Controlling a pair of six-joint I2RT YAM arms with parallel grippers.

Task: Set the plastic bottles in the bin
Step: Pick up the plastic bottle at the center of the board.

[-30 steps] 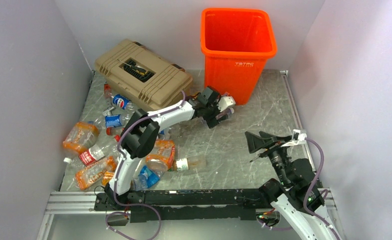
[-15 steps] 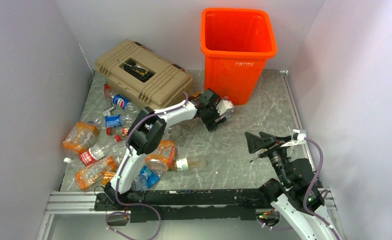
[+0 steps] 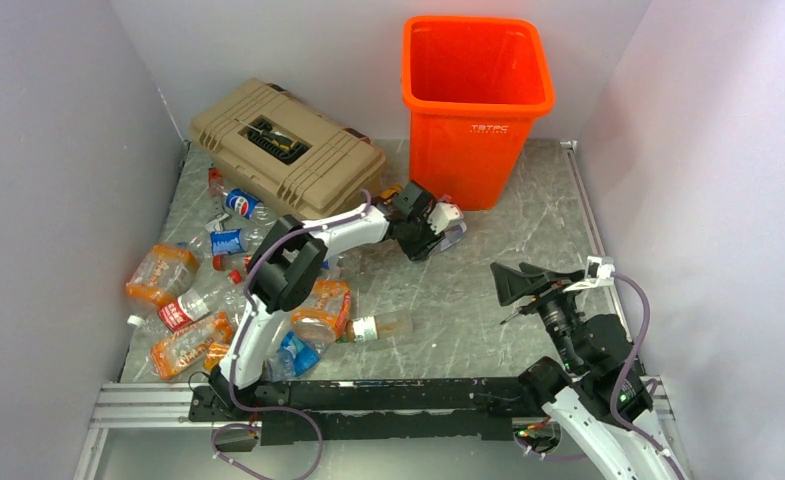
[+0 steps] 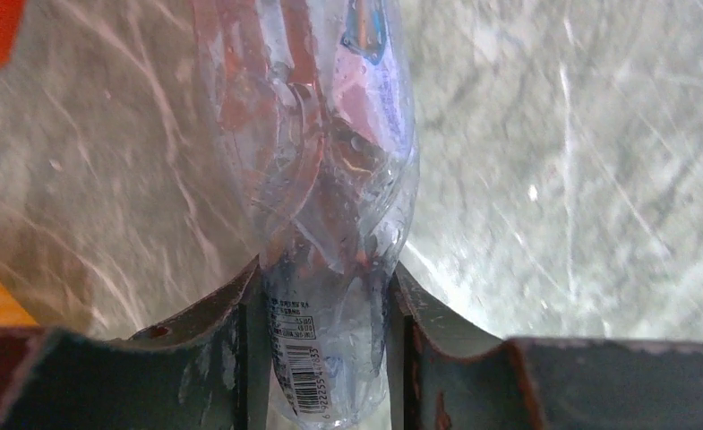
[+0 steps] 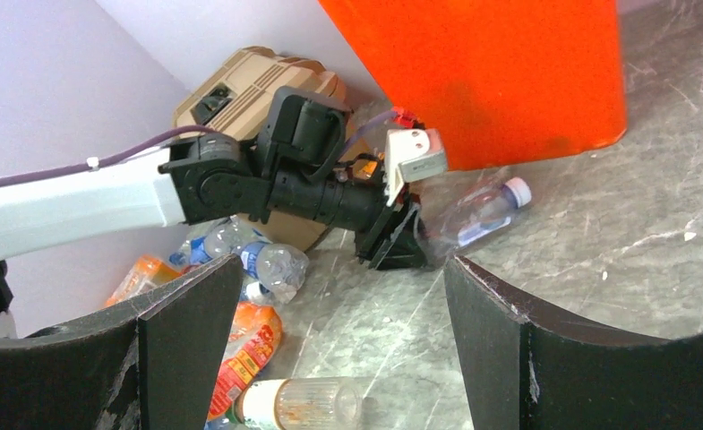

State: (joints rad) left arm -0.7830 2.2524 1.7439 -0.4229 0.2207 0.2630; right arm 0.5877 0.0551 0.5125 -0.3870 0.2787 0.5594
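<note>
Grey, marbled stone makes up the surface (image 3: 528, 220), and at its far edge stands the bin (image 3: 478, 110), tall, bright orange and upright, with small white lettering on its front. To the bin's left, close by, lies a tan ribbed toolbox (image 3: 288, 150), lid shut.

The left arm reaches out to the foot of the bin, at its near-left corner. There the left pincer (image 3: 436, 232) is closed on a clear crumpled bottle (image 4: 330, 179); both fingers (image 4: 231, 331) press the bottle's barcode end from either side. The bottle lies low at the surface, its white cap pointing away from the pincer, just beside the bin's base and outside it. Whether it touches the bin cannot be told.

The right pincer (image 3: 508, 285) hangs well in front of the bin, its fingers (image 5: 186, 331) spread wide with nothing between them.

More bottles lie scattered far to the bin's left and nearer the arms: crushed orange-labelled ones (image 3: 158, 275), blue-labelled ones in front of the toolbox, and a clear ribbed one (image 3: 378, 325) on its side.
</note>
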